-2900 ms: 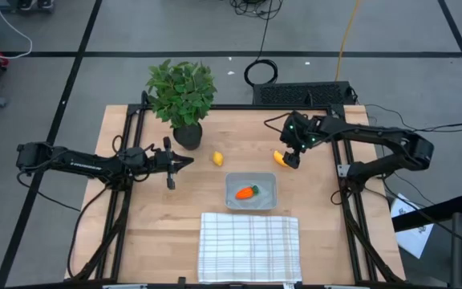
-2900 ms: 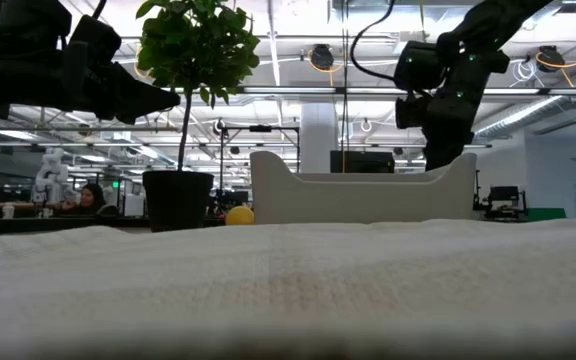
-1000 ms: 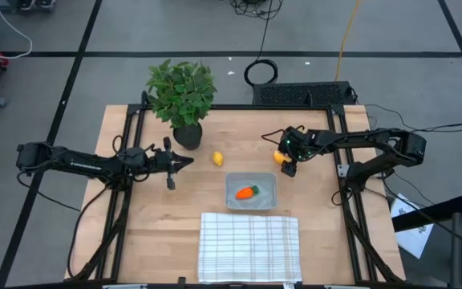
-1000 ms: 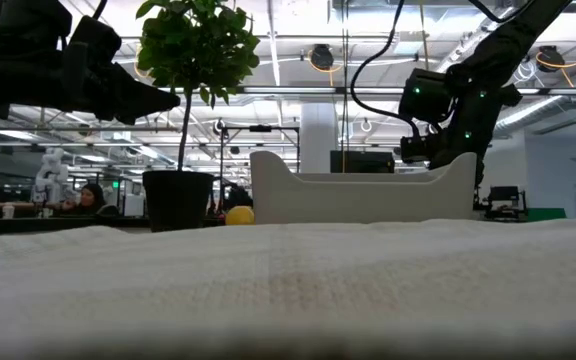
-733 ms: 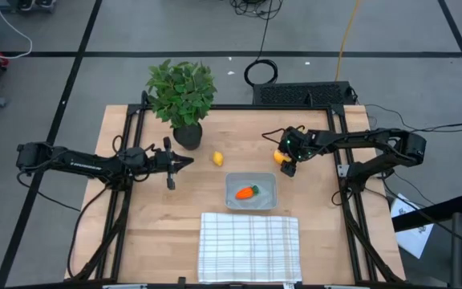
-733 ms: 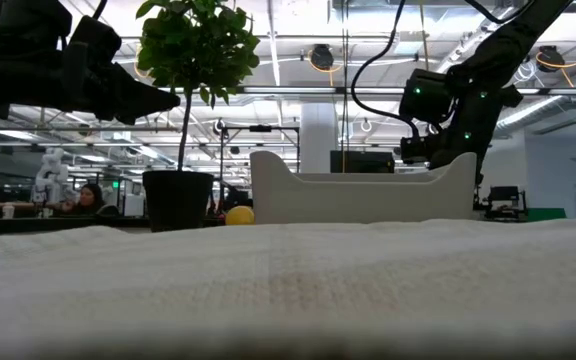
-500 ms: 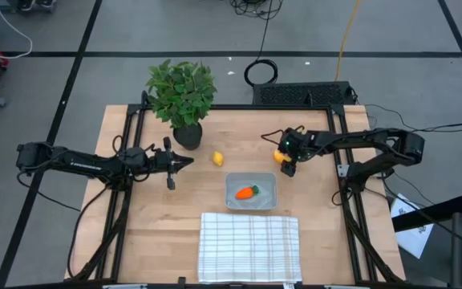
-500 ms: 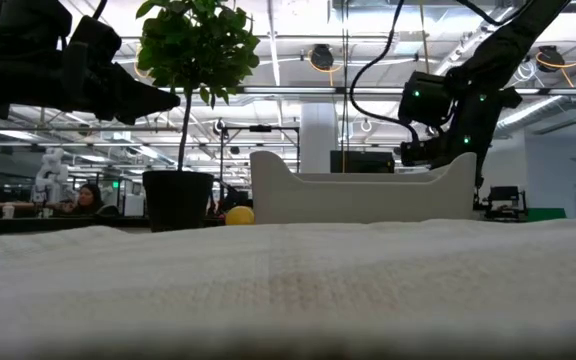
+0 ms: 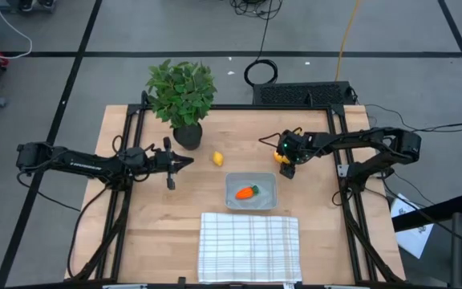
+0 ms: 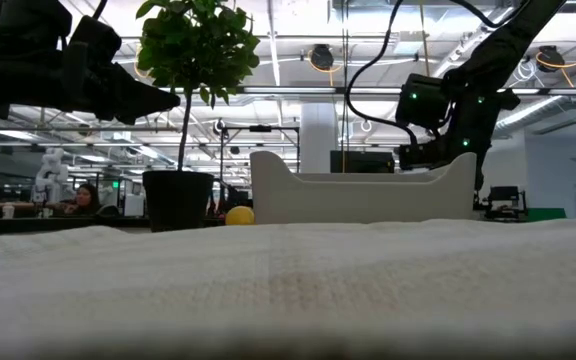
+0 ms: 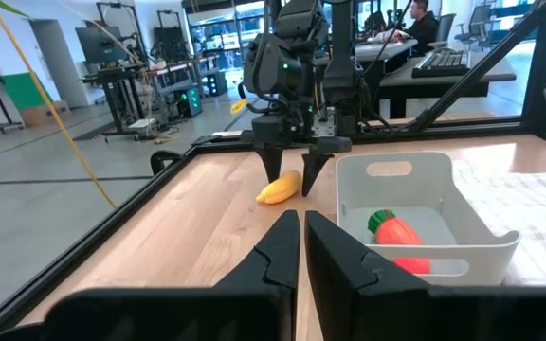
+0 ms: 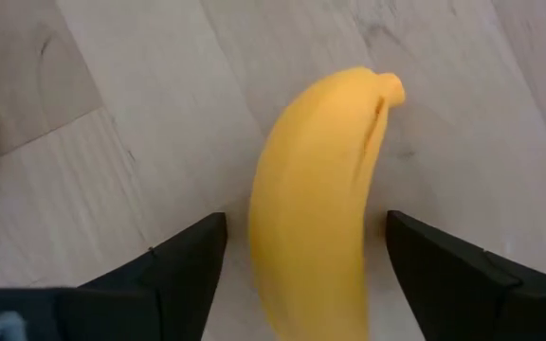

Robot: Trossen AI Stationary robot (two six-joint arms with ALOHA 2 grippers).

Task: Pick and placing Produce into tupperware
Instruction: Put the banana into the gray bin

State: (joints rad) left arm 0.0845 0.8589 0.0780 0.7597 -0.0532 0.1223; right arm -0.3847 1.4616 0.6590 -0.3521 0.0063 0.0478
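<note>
The curved yellow banana (image 12: 320, 208) lies flat on the wooden table, right of the far side of the tupperware (image 9: 231, 181). My right gripper (image 12: 303, 223) is open and points down over it, one finger on each side, with a gap showing at both. The left wrist view shows the same: right gripper (image 11: 290, 175) astride the banana (image 11: 281, 188). The orange carrot (image 9: 248, 192) lies inside the tupperware. The small lemon (image 9: 217, 158) sits on the table between the plant pot and the tupperware. My left gripper (image 9: 184, 161) is shut and hovers left of the lemon.
A leafy potted plant (image 9: 181, 92) stands at the table's far left. A white grid-striped cloth (image 9: 249, 245) lies at the near edge, just in front of the tupperware. Black frame rails run along the table's left and right sides. Bare wood lies around the banana.
My right gripper has come down over the banana, staying open. The banana, lemon, carrot and tupperware have stayed where they were.
</note>
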